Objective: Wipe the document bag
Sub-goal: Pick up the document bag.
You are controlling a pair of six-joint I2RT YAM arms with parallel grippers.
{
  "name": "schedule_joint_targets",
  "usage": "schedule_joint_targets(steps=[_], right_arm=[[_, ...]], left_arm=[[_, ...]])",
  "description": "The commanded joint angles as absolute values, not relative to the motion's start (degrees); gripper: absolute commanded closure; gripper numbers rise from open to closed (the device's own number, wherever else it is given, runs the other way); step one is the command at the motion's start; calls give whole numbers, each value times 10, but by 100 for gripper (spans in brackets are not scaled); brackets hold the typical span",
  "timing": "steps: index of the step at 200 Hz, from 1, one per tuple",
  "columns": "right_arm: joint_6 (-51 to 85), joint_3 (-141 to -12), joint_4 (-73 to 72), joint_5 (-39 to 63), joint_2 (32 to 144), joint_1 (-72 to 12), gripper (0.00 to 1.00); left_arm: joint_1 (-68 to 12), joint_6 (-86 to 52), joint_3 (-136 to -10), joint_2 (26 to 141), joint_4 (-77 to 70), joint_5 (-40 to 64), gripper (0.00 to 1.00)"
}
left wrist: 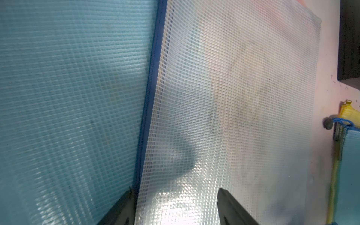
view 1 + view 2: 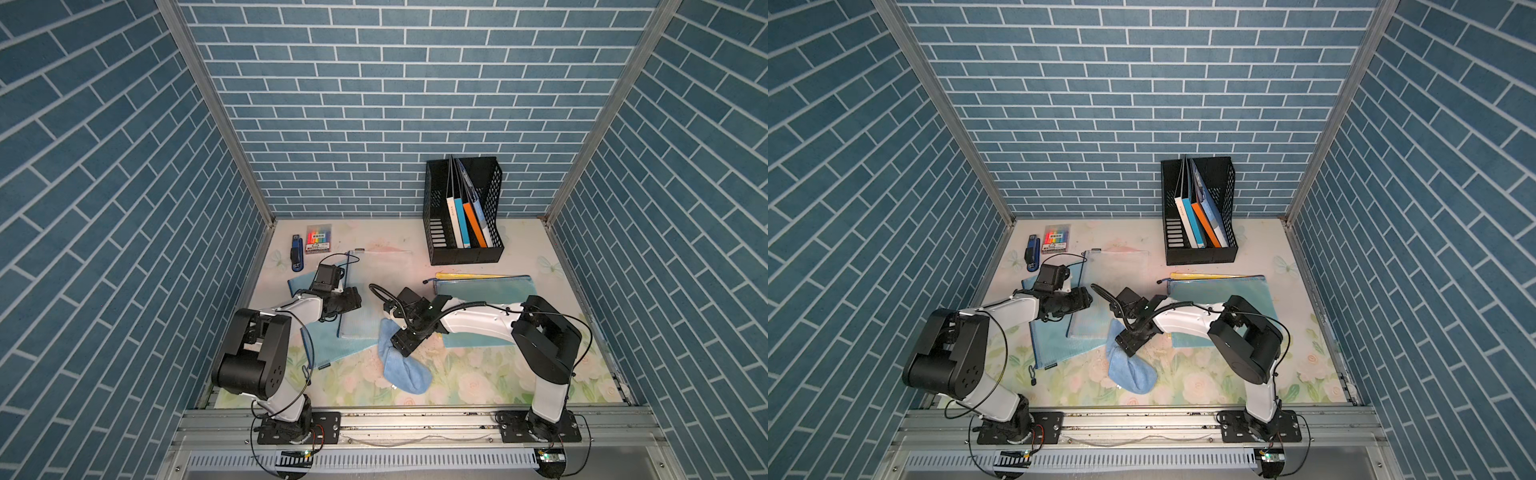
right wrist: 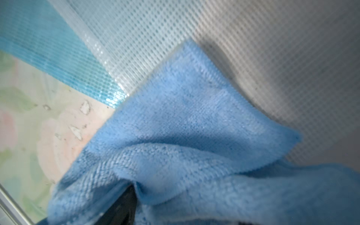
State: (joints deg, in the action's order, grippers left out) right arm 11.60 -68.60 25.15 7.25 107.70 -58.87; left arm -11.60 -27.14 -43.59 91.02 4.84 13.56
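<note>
- On the flowered table (image 2: 478, 382), left of centre, lies the clear mesh document bag (image 2: 374, 282) (image 2: 1117, 278) (image 1: 233, 87), flat, with grey smudges across its face.
- Its near half overlaps a blue mesh bag (image 2: 324, 349) (image 2: 1059, 345) (image 1: 68, 87), and the clear bag's own blue zipper edge runs along its left side.
- The left gripper (image 2: 355, 299) (image 1: 175, 192) sits low over that left side of the document bag, jaws apart and nothing between them. One fingertip (image 1: 128, 196) is at the zipper line and the other is over the clear mesh; I cannot tell whether they press on it.
- The right gripper (image 2: 399, 347) (image 2: 1128, 344) is just off the bag's near right corner, clamped on a bunched blue cloth (image 2: 405, 370) (image 2: 1131, 372) (image 3: 194, 116).
- One corner of the cloth lies on the clear mesh at that corner; the rest trails toward the near edge of the table.
- Farther right, partly under the right arm, lies a second blue bag (image 2: 482, 286) with a yellow bag (image 2: 461, 275) showing behind it.
- At the back wall stands a black file rack (image 2: 432, 208) holding books.
- At the back left lie a stapler (image 2: 296, 253) and a pack of coloured markers (image 2: 318, 240), side by side.
</note>
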Motion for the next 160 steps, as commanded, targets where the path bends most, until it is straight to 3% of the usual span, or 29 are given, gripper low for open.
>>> schedule_joint_targets(steps=[1, 44, 88, 128, 160], right_arm=[[98, -673, 267, 67, 1102, -591, 22], [98, -670, 267, 67, 1119, -592, 22], [98, -669, 267, 67, 1062, -592, 22], [98, -693, 267, 67, 998, -592, 22], [98, -707, 267, 67, 970, -595, 22]], left_arm=[[-115, -266, -425, 921, 31, 162, 38], [-115, -266, -418, 911, 20, 170, 61], [-115, -260, -414, 896, 32, 156, 87], [-115, -262, -407, 876, 46, 142, 98], [-115, -275, -392, 853, 39, 142, 100]])
